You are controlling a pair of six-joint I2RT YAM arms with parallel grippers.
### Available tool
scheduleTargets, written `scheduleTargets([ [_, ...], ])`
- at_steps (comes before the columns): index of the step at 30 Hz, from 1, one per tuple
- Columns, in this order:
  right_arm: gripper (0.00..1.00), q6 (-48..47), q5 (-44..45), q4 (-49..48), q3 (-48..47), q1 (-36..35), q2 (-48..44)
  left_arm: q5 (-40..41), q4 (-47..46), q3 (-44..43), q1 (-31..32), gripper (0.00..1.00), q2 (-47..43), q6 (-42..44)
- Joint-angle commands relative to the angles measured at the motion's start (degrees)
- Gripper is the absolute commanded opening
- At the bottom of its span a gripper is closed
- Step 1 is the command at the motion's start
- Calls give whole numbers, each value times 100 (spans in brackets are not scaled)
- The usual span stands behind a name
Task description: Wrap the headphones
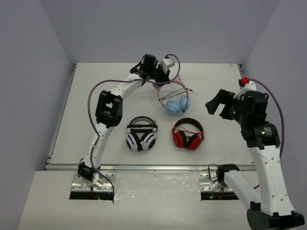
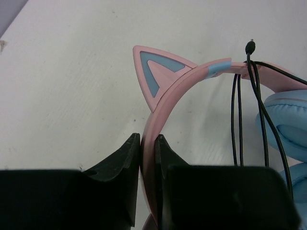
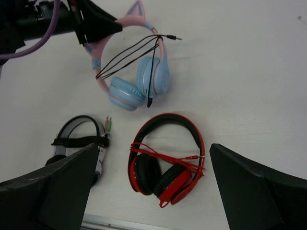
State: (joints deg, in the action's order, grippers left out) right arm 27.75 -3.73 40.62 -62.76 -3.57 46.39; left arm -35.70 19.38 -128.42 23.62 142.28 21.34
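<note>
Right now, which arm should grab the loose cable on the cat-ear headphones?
Likely right. The left gripper is shut on the pink headband, holding the headphones; the right gripper is open, empty, and the cable plug points toward its side.

white-and-black headphones (image 1: pixel 135 142) beside red-and-black headphones (image 1: pixel 181 139)

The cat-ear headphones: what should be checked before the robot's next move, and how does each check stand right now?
1. Grip: left hand shut on the pink headband of the headphones: ok.
2. Helper: right hand open, holding nothing: ok.
3. Wrap: black cable looped across the headband: ok.
4. End: plug tucked in: not ok, it sticks out free.
5. Neighbours: white-and-black headphones and red-and-black headphones lie apart from the cat-ear pair: ok.
6. Loops tight enough to hold: cannot tell.
</note>
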Motion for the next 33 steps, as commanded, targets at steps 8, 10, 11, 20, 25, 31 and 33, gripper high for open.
scheduleTargets([
  [8,99,125,-1313,-203,862,-29,-534,459,-1199,-719,460,0,739,-227],
  [10,99,213,-1612,-300,1037,-29,-675,520,-1261,-955,486,0,880,-192],
  [11,99,231,-1692,-326,1081,-21,-736,547,-1296,-992,486,0,1002,-183],
  [20,99,152,-2017,-248,1266,-29,-1097,2,-1366,-1097,635,8,1302,818],
  [25,99,170,-2167,-239,1424,-29,-1211,379,-1471,-1361,776,33,1619,1258],
  [31,99,135,-2343,-239,1504,-29,-1255,748,-1884,-1361,741,61,1602,1215],
  [33,99,100,-2326,-274,1547,-29,-1238,1124,-2384,-1379,706,70,1505,926],
])
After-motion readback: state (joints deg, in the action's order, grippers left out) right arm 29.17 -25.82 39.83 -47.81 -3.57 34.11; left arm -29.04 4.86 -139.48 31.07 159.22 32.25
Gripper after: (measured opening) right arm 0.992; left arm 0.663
